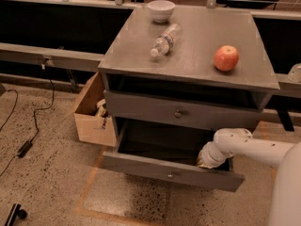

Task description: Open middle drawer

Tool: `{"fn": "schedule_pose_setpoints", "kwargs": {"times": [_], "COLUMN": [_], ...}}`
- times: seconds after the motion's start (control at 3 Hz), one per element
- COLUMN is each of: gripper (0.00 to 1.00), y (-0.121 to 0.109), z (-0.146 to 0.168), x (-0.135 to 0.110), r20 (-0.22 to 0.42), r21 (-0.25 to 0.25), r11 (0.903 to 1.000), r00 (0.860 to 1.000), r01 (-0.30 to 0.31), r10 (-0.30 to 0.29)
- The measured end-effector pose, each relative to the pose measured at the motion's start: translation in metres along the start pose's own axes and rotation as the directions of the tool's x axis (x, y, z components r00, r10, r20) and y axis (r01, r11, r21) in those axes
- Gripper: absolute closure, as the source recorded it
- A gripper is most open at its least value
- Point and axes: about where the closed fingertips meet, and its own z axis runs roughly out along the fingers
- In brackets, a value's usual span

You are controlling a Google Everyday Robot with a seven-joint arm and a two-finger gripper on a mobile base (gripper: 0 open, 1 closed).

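The grey cabinet has a middle drawer with a flat front and a small round knob. Its front sits flush with the cabinet. Below it, the bottom drawer is pulled out towards me, and its knob shows. My white arm comes in from the right. My gripper reaches down into the right end of the pulled-out bottom drawer, below the middle drawer's front. Its tips are hidden behind the wrist and the drawer wall.
On the cabinet top are a white bowl, a plastic bottle lying on its side, and a red apple. A cardboard box stands against the cabinet's left side. A cable lies on the floor at left.
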Motion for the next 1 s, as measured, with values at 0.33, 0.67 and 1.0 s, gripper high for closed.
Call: {"fn": "schedule_pose_setpoints", "kwargs": {"times": [0.33, 0.67, 1.0], "gripper": [1.00, 1.00, 1.00], "y": [0.024, 0.024, 0.056], "z": [-0.006, -0.006, -0.011], "x": [-0.003, -0.003, -0.010], "r20": [-0.002, -0.001, 0.000], "r21": [-0.045, -0.045, -0.105], "r11": [0.9989, 0.9988, 0.9937], "r00": [1.000, 1.000, 0.999], "r01": [-0.016, -0.016, -0.039], "r10": [0.016, 0.016, 0.039]}}
